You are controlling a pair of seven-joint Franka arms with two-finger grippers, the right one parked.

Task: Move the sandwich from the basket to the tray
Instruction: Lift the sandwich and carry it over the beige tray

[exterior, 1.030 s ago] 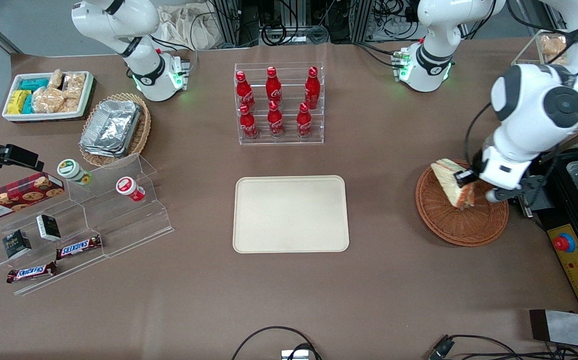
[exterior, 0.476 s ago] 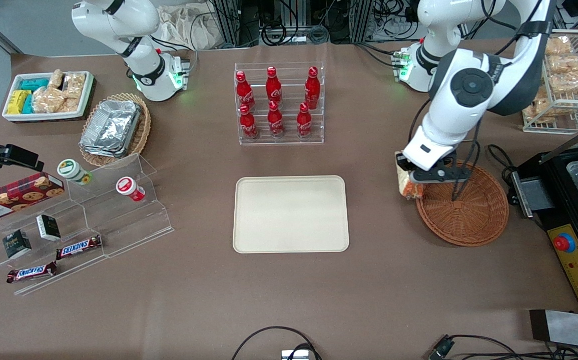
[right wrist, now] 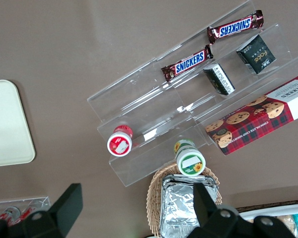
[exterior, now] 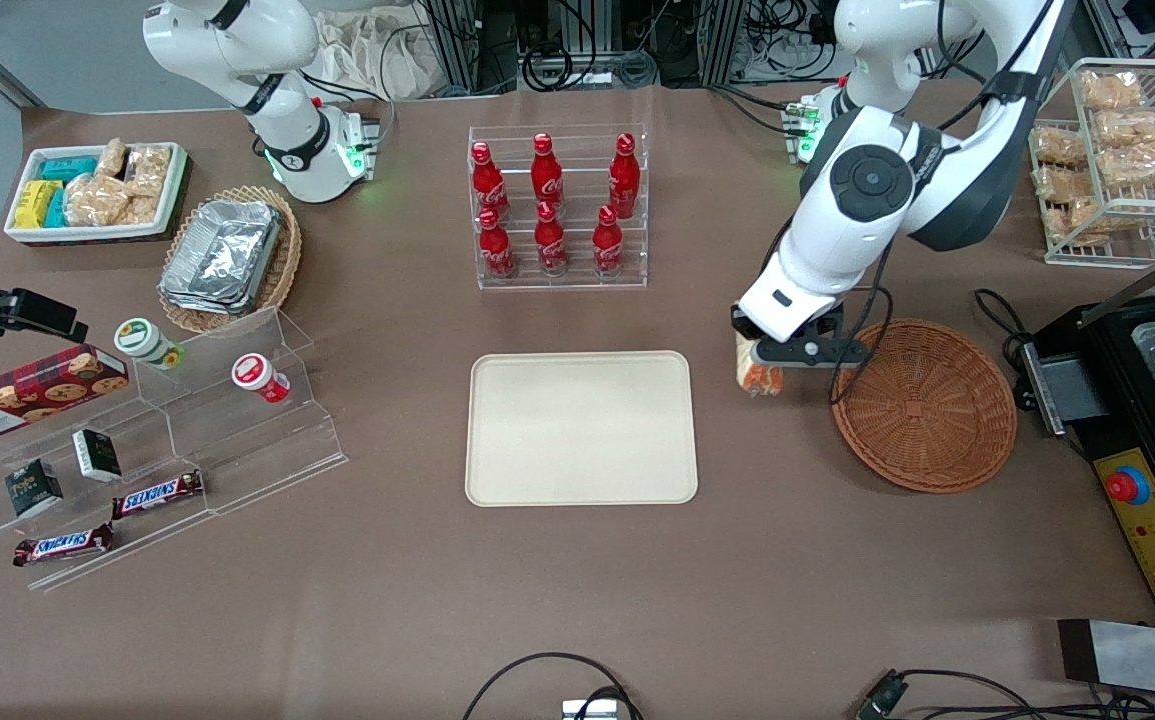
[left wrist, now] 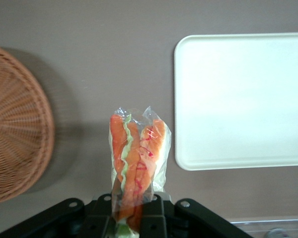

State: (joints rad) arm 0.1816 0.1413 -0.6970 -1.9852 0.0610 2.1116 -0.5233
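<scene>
The sandwich (exterior: pixel 760 375) is held in the gripper (exterior: pixel 763 362), whose fingers are closed on its upper part, and it is carried above bare brown table (exterior: pixel 577 580) in the gap between the basket (exterior: pixel 924 405) and the tray (exterior: pixel 581 427). In the wrist view the sandwich (left wrist: pixel 137 166) hangs with its cut edge toward the camera, orange-red and green layers showing through the clear wrap, and its upper end is clamped between the dark fingers (left wrist: pixel 154 218) of the gripper (left wrist: pixel 133 220). Neither the rim of the basket (left wrist: pixel 17 124) nor the rounded edge of the tray (left wrist: pixel 241 101) is touched by it; a strip of open table is seen on each side.

In the front view the basket holds nothing, and the flat surface inside the tray's low rim is bare. A wide stretch of table is left open on the side of the tray nearer the front camera. A clear rack of red bottles (exterior: pixel 557 210) stands farther from the front camera than the tray, apart from its edge. Toward the parked arm's end of the table, a clear stepped display (exterior: pixel 167 440) with chocolate bars (exterior: pixel 159 493) is set well apart from the tray.
</scene>
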